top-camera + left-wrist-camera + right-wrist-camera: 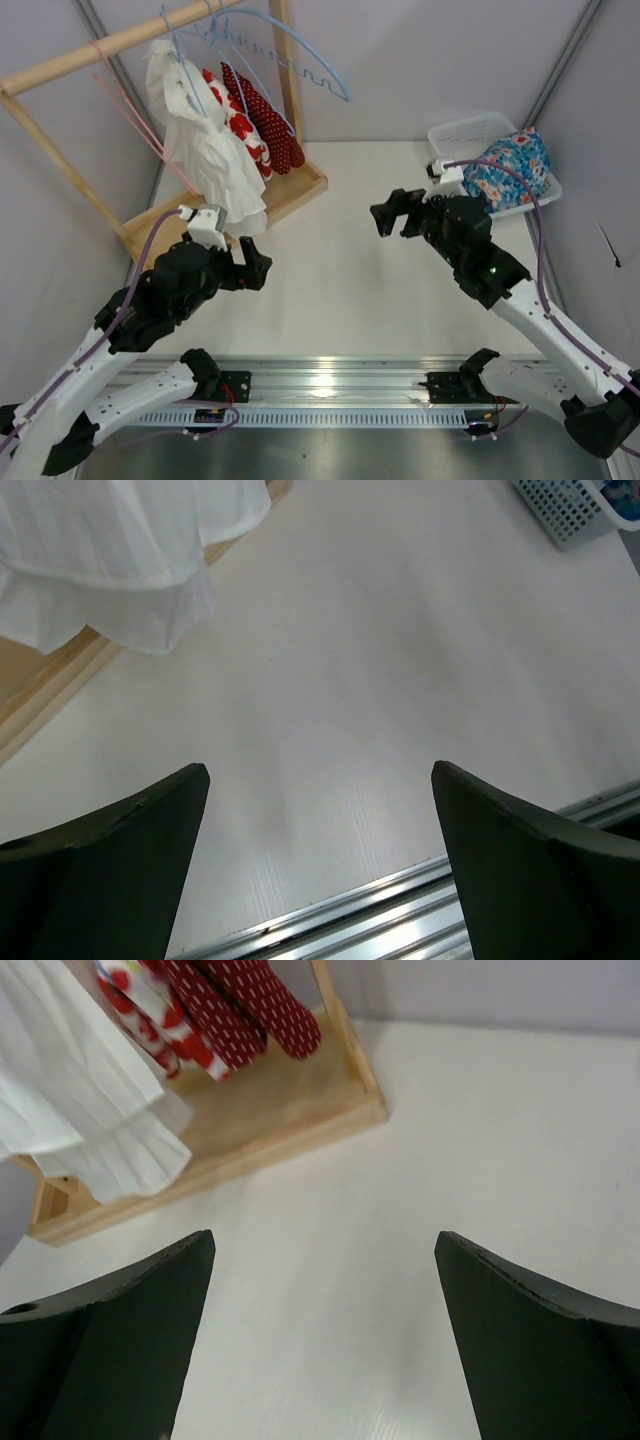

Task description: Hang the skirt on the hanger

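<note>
The dark red dotted skirt (268,125) hangs from the wooden rack at the back left, and its lower end shows in the right wrist view (255,1005). A thin pale-blue hanger (262,100) slants across the skirt's top; how the skirt sits on it I cannot tell. My left gripper (262,268) hovers over the table in front of the rack, open and holding nothing (320,780). My right gripper (392,215) is at mid-table, right of the skirt and apart from it, open and holding nothing (325,1245).
White cloth (205,140) and a red-blotched cloth (238,120) hang left of the skirt. A bigger blue hanger with a wavy bar (315,65) is on the rail. The rack's wooden base (300,190) lies below. A white basket (470,130) holds a blue floral garment (510,165).
</note>
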Tool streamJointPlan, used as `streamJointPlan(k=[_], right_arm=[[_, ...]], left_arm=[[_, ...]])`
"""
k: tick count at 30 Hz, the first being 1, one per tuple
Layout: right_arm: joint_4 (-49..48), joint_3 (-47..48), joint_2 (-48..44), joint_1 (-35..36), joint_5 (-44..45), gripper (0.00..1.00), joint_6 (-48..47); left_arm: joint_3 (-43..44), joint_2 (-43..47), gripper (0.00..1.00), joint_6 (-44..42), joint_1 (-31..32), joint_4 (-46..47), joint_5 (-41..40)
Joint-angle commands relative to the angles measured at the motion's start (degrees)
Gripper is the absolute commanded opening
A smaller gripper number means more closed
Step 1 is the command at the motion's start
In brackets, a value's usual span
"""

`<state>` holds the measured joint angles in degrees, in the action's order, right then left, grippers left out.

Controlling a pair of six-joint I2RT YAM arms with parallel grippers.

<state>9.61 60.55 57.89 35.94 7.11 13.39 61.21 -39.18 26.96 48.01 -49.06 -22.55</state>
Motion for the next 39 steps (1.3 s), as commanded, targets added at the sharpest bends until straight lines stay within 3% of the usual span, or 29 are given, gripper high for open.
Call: streamJointPlan(k=[1,6,13,21,25,39], right_arm=[[1.9,-6.57,-5.04,0.09,3.26,0.99,7.26],[2.08,-15.89,-12.0,0.71,6.85,0.99,13.05],[2.88,-22.66,-17.1,1.23,9.23,0.99,13.77],[-3.19,-31.19,-25.45,2.02,9.76,0.99,13.95],[-4.77,-34.62,-28.35,2.29,9.58,0.99,14.56],[-6.44,-32.43,-24.49,2.99,10.72,0.99,14.21]], left_arm=[[-1.7,-0.72,1.0,-0.24,-3.79,10.2,7.15],[-4.78,-1.25,0.99,-1.29,-12.66,14.95,17.86],[-12.95,6.03,0.99,-3.49,-24.53,15.93,22.11],[-23.14,20.36,1.0,2.04,-24.98,16.63,20.79],[-24.12,25.46,1.0,2.93,-24.98,16.71,18.15],[-24.3,22.3,1.0,1.6,-24.98,17.33,18.77]])
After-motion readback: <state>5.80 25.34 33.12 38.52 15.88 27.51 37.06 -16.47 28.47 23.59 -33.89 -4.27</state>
